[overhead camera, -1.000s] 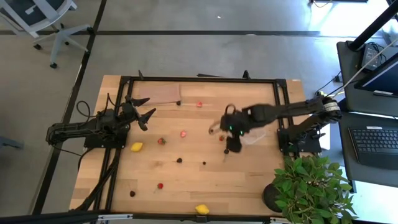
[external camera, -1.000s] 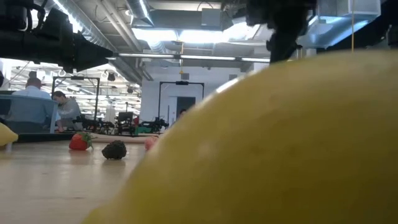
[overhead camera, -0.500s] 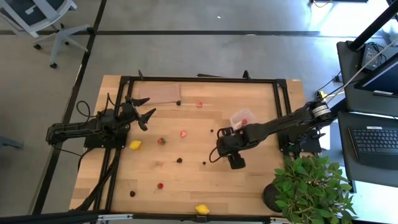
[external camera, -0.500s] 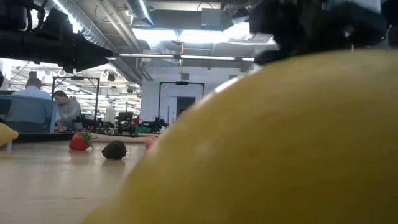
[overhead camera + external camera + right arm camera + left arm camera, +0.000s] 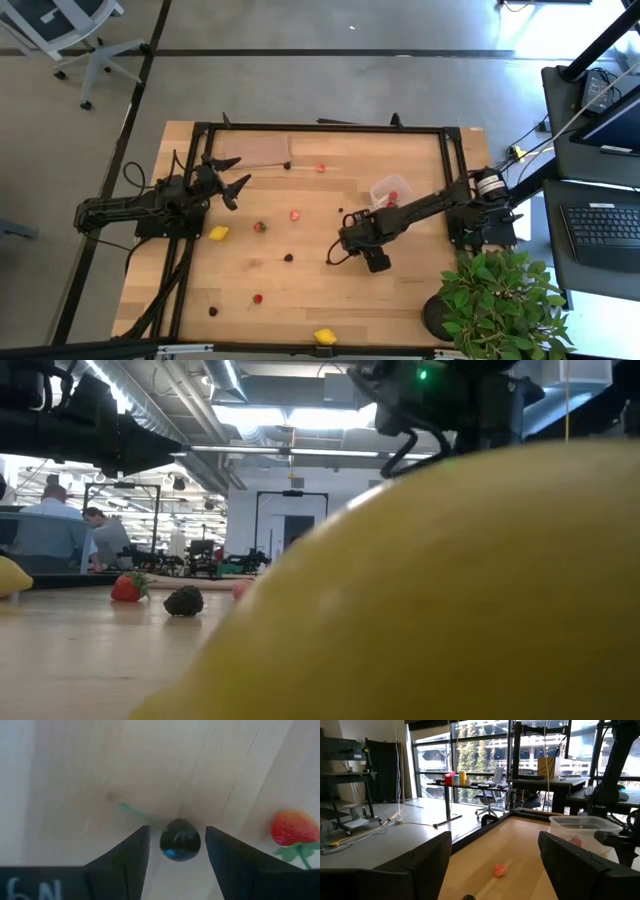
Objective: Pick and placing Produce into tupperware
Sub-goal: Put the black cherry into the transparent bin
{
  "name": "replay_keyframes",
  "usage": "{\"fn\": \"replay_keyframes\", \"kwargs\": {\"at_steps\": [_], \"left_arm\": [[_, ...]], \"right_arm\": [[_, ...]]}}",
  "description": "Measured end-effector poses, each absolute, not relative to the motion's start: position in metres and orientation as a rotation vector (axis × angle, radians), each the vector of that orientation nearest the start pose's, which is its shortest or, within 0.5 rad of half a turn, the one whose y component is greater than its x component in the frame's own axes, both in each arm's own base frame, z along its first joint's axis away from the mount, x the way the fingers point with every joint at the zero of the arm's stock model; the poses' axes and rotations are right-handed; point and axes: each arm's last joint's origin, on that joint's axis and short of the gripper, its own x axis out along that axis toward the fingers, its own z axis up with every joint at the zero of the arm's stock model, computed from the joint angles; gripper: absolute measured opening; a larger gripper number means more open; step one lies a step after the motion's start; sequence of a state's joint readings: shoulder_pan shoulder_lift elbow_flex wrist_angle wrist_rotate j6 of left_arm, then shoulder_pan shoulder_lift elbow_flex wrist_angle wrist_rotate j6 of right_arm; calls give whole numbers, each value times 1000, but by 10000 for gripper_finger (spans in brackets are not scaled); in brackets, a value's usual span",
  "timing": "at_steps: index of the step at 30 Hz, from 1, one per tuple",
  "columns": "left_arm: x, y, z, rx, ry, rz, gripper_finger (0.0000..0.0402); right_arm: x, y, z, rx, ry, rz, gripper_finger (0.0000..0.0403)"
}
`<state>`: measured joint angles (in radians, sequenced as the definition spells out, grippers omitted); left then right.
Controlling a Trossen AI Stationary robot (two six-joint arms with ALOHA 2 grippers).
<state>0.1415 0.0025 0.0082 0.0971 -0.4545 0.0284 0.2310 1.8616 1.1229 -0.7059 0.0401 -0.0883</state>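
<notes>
From above, the right arm reaches across the wooden surface point(image 5: 400, 290) to its middle, its claw point(image 5: 335, 250) low beside a small dark berry point(image 5: 328, 262). The clear tub point(image 5: 390, 191) stands behind the arm toward the far right of the surface, with a red piece inside. Loose fruit is scattered about: a strawberry point(image 5: 259, 227), a pink-red piece point(image 5: 295, 214), another red one point(image 5: 320, 168) near the far edge, a lemon point(image 5: 218, 234) on the left and a second lemon point(image 5: 324, 336) at the near edge. The left arm waits at the left side, its claw point(image 5: 232, 178) spread wide near a flat brown sheet point(image 5: 252, 150). A potted plant point(image 5: 495, 295) stands at the near right corner

At surface level, the near lemon point(image 5: 450, 600) fills most of the frame; beyond it lie a strawberry point(image 5: 127, 587) and a dark berry point(image 5: 183, 601), with people seated at desks in the room behind

From the left wrist, the spread fingers point(image 5: 415, 870) frame a pink-red piece point(image 5: 499, 870) on the wood, and the tub point(image 5: 585, 832) shows farther off with red fruit in it

From the right wrist, the claw point(image 5: 177, 845) stands narrowly parted, a finger on either side of a dark berry point(image 5: 180, 840) without visibly touching it; a strawberry point(image 5: 293, 829) lies just beside
</notes>
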Motion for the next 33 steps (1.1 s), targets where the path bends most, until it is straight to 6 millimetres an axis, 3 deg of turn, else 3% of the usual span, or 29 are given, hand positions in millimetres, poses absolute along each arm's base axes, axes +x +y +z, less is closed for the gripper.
{"fn": "replay_keyframes", "kwargs": {"at_steps": [14, 20, 26, 33], "left_arm": [[91, 26, 175, 11, -95, 597, 291], [91, 26, 175, 12, -95, 597, 291], [91, 26, 175, 12, -95, 597, 291], [91, 26, 175, 12, -95, 597, 291]], "right_arm": [[322, 69, 135, -246, 1453, 217, 116], [322, 67, 142, -271, 1525, 187, 116], [335, 45, 186, -181, 1499, 108, 119], [339, 2, 256, 107, 1318, -177, 121]]}}
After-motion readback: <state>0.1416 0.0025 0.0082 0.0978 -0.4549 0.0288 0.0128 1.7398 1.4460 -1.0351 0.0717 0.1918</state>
